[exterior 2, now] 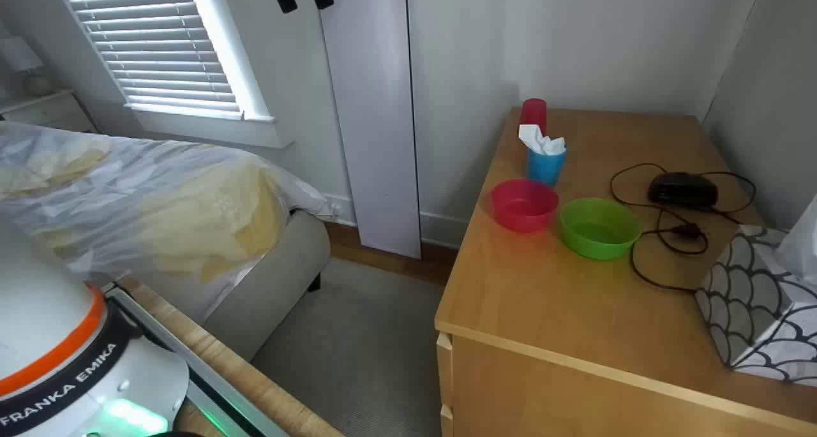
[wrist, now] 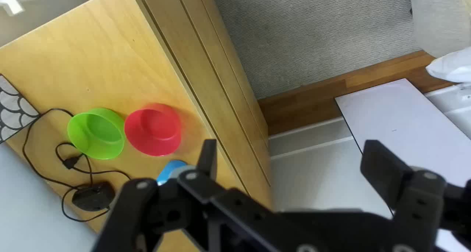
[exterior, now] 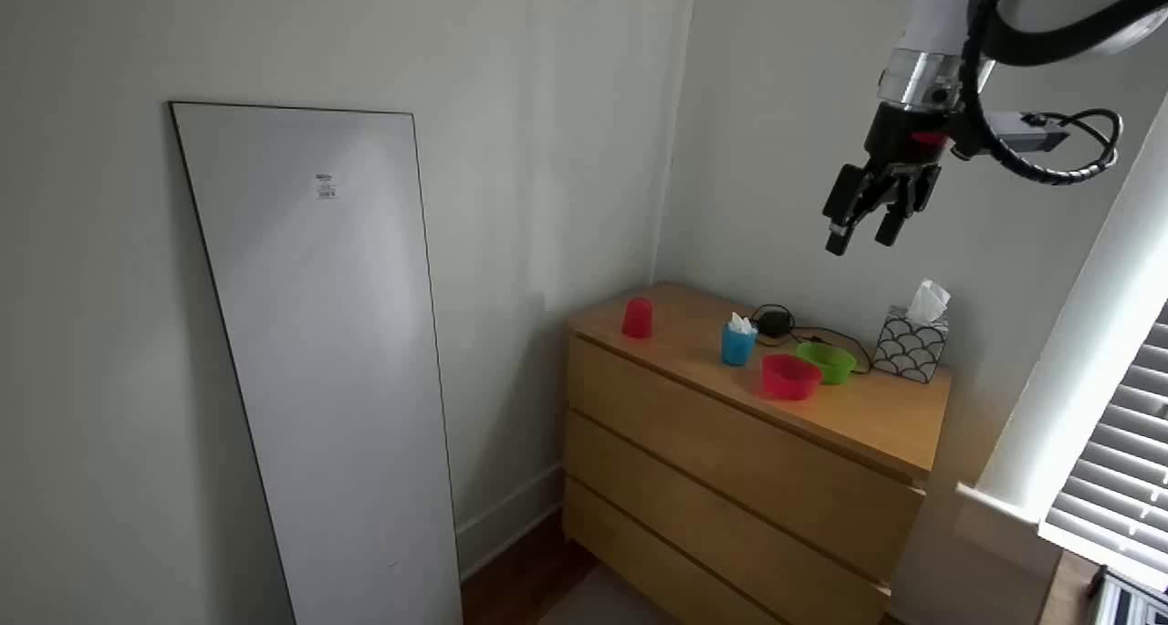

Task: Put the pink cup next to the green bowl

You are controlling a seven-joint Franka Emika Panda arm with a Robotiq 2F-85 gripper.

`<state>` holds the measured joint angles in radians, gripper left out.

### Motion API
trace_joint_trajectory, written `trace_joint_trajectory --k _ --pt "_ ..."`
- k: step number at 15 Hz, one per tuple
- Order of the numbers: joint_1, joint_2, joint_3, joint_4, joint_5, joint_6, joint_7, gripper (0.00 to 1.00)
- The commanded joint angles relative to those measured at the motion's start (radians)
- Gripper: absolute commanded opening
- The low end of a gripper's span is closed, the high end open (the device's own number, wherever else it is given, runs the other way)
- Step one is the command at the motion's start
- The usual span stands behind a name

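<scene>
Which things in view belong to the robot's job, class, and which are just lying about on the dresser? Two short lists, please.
For the job:
pink cup
green bowl
open hand

Just lying about:
magenta bowl
blue cup with white tissue
patterned tissue box
black device
cord

— What is your bench point(exterior 2: 542, 303) like?
— I see light wood grain on top and drawers below.
— And what rests on it?
— Near one corner, by the drawer-side edge, I find the pink cup point(exterior: 637, 318). The blue cup point(exterior 2: 546, 168), white tissue point(exterior 2: 542, 142) poking out, stands between that and the magenta bowl point(wrist: 152, 130).
— And the green bowl point(wrist: 96, 133)?
— Just beside the magenta one, farther from the drawer side; I can't tell whether their rims touch.
— Anything by the back edge?
— There I have a black device point(exterior 2: 682, 191), a cable point(wrist: 72, 161) looping over the wood to the patterned tissue box point(exterior: 911, 347).
</scene>
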<state>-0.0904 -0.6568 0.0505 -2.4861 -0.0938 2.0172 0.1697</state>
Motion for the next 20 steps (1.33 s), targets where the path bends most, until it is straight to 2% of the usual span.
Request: trace_joint_trajectory --k 1,8,11,16,20 --pt "0.006 0.001 -0.005 0.002 -0.004 -0.002 0.003 1.00" --pt "0.013 0.016 -0.016 0.014 0.022 0.009 0.004 1.00" --pt "0.029 0.135 -0.021 0.105 0.025 0.068 -0.041 1.00" --pt "0.047 0.409 -0.024 0.316 0.012 0.140 -0.120 1.00" --pt "0.042 0.627 -0.062 0.522 0.038 0.116 -0.237 1.00"
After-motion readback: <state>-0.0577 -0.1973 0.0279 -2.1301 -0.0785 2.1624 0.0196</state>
